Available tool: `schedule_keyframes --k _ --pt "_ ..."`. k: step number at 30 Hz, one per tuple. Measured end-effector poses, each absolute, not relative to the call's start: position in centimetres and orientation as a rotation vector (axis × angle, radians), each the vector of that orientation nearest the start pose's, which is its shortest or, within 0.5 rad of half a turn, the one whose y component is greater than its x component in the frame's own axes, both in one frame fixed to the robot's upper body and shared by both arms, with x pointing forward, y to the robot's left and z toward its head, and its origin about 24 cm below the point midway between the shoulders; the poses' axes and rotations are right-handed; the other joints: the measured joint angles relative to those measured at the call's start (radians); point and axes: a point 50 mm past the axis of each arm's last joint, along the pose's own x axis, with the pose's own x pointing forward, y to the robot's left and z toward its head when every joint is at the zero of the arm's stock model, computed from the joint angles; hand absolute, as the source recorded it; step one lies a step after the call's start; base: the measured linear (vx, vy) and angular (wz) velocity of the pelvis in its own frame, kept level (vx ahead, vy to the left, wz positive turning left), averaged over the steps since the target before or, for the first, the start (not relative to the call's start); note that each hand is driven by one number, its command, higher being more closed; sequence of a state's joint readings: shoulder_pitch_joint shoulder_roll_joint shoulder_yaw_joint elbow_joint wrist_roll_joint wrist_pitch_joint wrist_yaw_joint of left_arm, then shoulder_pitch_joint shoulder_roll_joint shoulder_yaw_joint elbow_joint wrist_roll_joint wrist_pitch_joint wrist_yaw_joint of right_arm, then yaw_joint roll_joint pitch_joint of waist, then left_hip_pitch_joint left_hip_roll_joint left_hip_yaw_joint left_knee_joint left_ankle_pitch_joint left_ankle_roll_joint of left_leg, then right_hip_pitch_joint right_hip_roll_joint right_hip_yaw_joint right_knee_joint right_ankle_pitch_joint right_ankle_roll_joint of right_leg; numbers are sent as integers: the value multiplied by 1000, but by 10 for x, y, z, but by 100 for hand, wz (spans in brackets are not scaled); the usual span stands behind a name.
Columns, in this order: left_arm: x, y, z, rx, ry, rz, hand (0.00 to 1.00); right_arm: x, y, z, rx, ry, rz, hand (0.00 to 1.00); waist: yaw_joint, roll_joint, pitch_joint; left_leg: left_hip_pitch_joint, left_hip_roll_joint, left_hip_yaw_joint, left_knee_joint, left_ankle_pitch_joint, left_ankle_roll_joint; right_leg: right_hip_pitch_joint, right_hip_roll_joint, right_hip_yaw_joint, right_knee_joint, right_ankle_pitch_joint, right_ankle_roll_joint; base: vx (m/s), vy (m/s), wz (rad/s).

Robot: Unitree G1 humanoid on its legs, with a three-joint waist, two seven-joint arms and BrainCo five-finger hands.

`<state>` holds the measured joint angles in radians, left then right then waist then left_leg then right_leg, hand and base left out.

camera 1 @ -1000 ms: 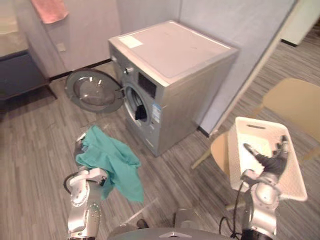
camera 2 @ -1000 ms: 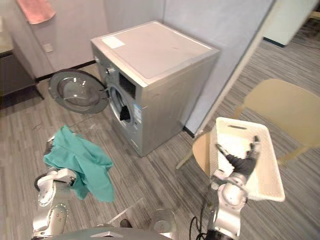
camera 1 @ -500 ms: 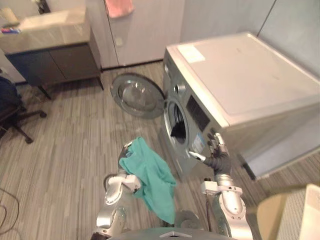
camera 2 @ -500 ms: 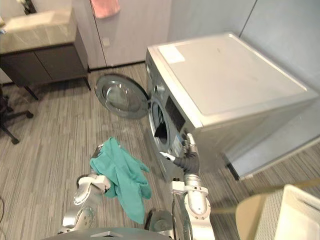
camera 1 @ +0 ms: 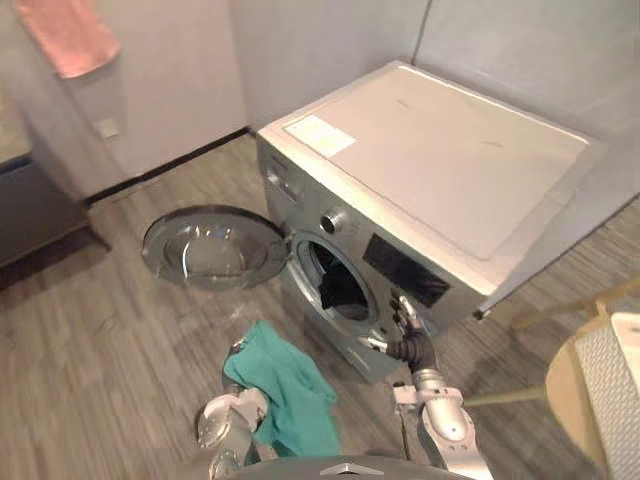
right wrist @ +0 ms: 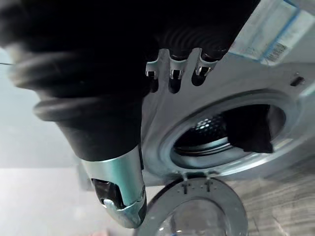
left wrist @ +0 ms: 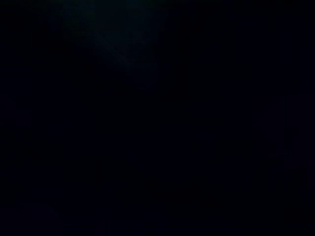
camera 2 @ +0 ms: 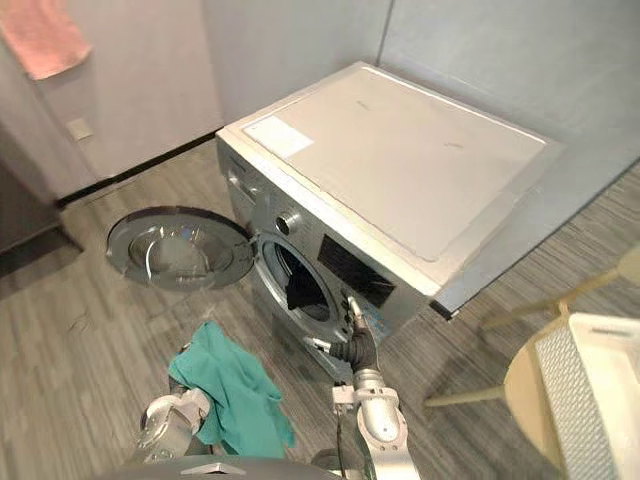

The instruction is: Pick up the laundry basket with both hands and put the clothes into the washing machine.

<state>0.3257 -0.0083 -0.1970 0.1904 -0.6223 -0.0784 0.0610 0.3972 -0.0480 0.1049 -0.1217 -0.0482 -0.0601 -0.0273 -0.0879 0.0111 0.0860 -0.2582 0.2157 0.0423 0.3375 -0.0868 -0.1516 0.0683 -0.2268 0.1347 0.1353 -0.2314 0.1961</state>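
The silver washing machine (camera 1: 440,160) stands ahead with its round door (camera 1: 215,247) swung wide open to the left. Some dark clothing (camera 1: 335,290) hangs in the drum opening (right wrist: 221,132). A teal cloth (camera 1: 285,390) is draped over my left hand (camera 1: 225,415), low in front of the door; the left wrist view is dark. My right hand (camera 1: 410,340) is raised just before the machine's front panel, right of the opening, open and holding nothing. The white laundry basket (camera 2: 565,390) rests on a tan chair (camera 2: 520,390) at the far right.
A pink towel (camera 1: 65,35) hangs on the wall at the back left, above a dark cabinet (camera 1: 30,200). Grey wall panels close in behind and to the right of the machine. Wood-look floor (camera 1: 90,340) lies open left of the door.
The camera has swung, so the machine now sits centred and nearer. My left hand with the teal cloth shows lower in the picture. My right hand has moved from the white basket to the machine's front.
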Motion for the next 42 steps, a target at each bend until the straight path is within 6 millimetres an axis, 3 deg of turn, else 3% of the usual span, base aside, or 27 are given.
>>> schedule_keyframes --k 1,3,4,5,6,7,8,9,10,13,14,16,19,20,21,22,23,25,27,28,29,30,31,34,37,38,42 --pt "161 127 -59 -609 454 130 100 165 -151 -6 -62 214 -13 0 -4 -13 -3 -18 -8 18 42 -30 9 -11 2 14 3 16 4 257 487 -80" --pt "162 131 -58 -586 453 111 100 157 -145 -11 -47 244 -21 0 -4 -38 -3 -59 -29 128 189 -148 49 -82 -57 65 -8 107 47 179 493 -118" --pt "163 132 -58 -585 455 108 100 158 -143 -13 -61 248 -12 0 -2 -37 -3 -58 -28 167 205 -169 63 -109 -69 80 -5 133 41 96 527 -167" --pt "165 134 -57 -580 454 103 100 164 -138 -18 -70 259 17 0 1 -31 0 -34 -20 265 200 -191 87 -170 -88 71 -2 200 2 48 399 -158" --pt "166 136 -57 -572 449 103 100 169 -135 -19 -73 259 33 0 5 -27 2 -16 -11 312 182 -194 98 -202 -92 41 12 217 -30 76 492 -247" --pt "169 147 -55 -545 437 117 100 179 -122 -23 -84 263 96 0 12 -19 9 59 -12 446 109 -187 118 -307 -92 -171 180 172 -92 84 408 -194" --pt "169 149 -55 -542 435 121 100 181 -119 -23 -91 264 108 0 16 -16 11 79 -14 476 94 -187 119 -317 -93 -236 211 159 -107 72 324 -200" --pt "169 153 -55 -541 432 133 100 183 -115 -24 -102 263 128 0 20 -7 16 118 -18 522 65 -186 122 -317 -102 -382 270 125 -139 69 315 -185" --pt "171 161 -54 -553 415 167 100 190 -111 -24 -115 255 153 0 37 17 21 184 -29 626 6 -184 125 -303 -99 -677 352 50 -185 49 225 -197" --pt "177 166 -51 -573 395 185 100 197 -115 -24 -156 248 161 0 28 34 29 200 -45 698 -27 -182 127 -288 -61 -855 306 -3 -205 51 121 -111" --pt "183 160 -51 -588 396 171 100 195 -120 -26 -207 257 165 0 24 59 43 208 -43 706 -29 -179 132 -273 -36 -848 262 30 -191 72 40 -53" --pt "185 156 -54 -607 407 174 100 188 -130 -36 -277 306 161 0 24 72 43 210 -24 706 -5 -174 136 -254 -3 -832 209 58 -178 95 -29 -38" --pt "185 153 -63 -632 453 226 100 174 -141 -56 -309 424 118 0 32 62 57 149 111 684 291 -158 164 -209 51 -801 162 62 -179 127 -143 -51" --pt "183 155 -67 -633 475 254 100 169 -143 -62 -312 459 104 0 28 59 60 93 157 629 418 -113 219 -202 68 -781 149 60 -184 55 -97 -53" --pt "183 156 -68 -642 479 282 100 167 -144 -65 -307 480 97 0 27 45 76 36 178 571 499 -100 219 -194 73 -764 135 62 -186 56 -64 -62" --pt "186 156 -67 -649 475 292 100 166 -148 -69 -301 503 88 0 32 37 90 -4 180 507 514 -130 182 -201 73 -744 134 65 -186 57 -11 -66" --pt "190 156 -65 -645 467 294 100 165 -151 -77 -305 541 79 0 35 29 104 -58 183 462 492 -157 164 -221 70 -718 138 67 -184 54 30 -77" --pt "201 155 -61 -644 454 298 100 165 -154 -88 -268 604 62 0 36 7 131 -116 177 450 354 -146 150 -284 38 -671 179 71 -178 62 71 -63" --pt "219 149 -50 -670 413 292 100 172 -159 -86 -209 601 2 0 26 24 191 -130 146 449 89 -6 131 -347 19 -634 242 73 -169 74 183 -54" --pt "232 144 -40 -701 366 291 100 185 -162 -80 -164 568 -28 0 28 27 235 -142 141 456 0 108 87 -412 17 -595 304 61 -149 18 235 -31" --pt "258 142 -23 -710 306 272 100 200 -155 -72 -84 529 -59 0 7 -1 286 -181 95 455 -15 114 96 -486 -32 -572 352 59 -146 -36 202 -7" --pt "270 139 -14 -720 280 264 100 206 -151 -68 -48 510 -67 0 4 -8 307 -209 81 457 -13 117 102 -518 -52 -570 367 59 -145 -72 172 38" --pt "295 132 10 -754 216 246 100 222 -142 -54 34 444 -82 0 16 -17 347 -284 73 471 15 106 122 -600 -79 -552 396 63 -140 -100 140 19" --pt "327 125 51 -826 97 248 100 242 -115 -23 183 318 -33 0 31 -16 397 -417 97 487 119 59 149 -727 -96 -528 447 62 -130 -79 113 -5" --pt "347 120 88 -873 -4 237 100 247 -93 4 320 211 7 0 31 -18 423 -538 134 487 229 12 164 -843 -104 -501 514 54 -119 -49 103 -12" --pt "356 118 110 -899 -57 218 100 247 -90 14 361 163 8 0 27 -18 428 -599 150 489 276 -8 171 -905 -111 -490 545 48 -117 -57 102 -11" --pt "373 136 155 -975 -183 246 100 245 -101 38 468 26 -50 0 18 -18 441 -731 196 489 368 -43 192 -1030 -107 -472 608 46 -118 -48 60 -10"
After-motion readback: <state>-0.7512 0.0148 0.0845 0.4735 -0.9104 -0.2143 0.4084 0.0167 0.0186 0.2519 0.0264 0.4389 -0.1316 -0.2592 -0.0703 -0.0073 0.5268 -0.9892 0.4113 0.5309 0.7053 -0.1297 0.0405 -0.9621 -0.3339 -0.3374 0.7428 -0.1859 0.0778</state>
